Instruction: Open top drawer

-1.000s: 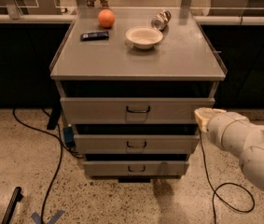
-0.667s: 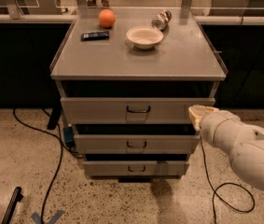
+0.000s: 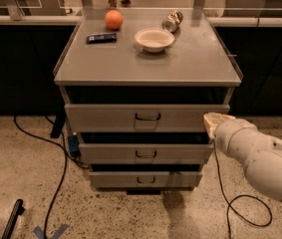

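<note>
A single robot arm [image 3: 267, 161] enters from the lower right corner of the view. Its casing is smooth, matte white plastic, thick and rounded like a padded tube. It is built from bulging segments: a broad, barrel-shaped one nearest the corner, then a narrower rounded one, with a soft crease where they meet. The shell shades to pale grey underneath. At the arm's far end, right of centre in the view, sits the gripper [image 3: 214, 121], a small, blunt tip in cream yellow, warmer in colour than the white casing.
</note>
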### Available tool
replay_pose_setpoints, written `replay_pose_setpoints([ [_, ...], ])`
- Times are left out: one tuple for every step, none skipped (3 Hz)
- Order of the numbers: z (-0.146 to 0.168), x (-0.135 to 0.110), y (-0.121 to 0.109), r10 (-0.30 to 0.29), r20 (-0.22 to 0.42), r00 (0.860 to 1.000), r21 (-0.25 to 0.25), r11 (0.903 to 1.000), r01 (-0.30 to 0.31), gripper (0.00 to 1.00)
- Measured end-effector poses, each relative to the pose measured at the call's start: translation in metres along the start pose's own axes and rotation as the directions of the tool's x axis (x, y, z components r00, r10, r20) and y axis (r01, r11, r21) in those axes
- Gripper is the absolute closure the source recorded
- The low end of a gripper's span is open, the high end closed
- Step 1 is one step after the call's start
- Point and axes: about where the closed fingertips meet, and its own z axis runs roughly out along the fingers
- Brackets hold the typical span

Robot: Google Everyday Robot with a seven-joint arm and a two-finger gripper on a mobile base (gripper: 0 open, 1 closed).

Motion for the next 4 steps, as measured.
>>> replay_pose_setpoints([
  [0.025, 0.003, 0.009, 0.012, 0.008, 1.000, -0.012, 0.9998, -0.012, 1.00],
  [0.055, 0.000, 0.026, 0.008, 0.026, 1.000, -0.047, 0.9989, -0.007, 1.00],
  [0.080, -0.007, 0.037, -0.023, 0.054, 0.998, -0.070, 0.9972, 0.026, 1.00],
  [0.107, -0.027, 0.036, -0.068, 0.096, 0.993, -0.073, 0.9945, 0.075, 1.00],
])
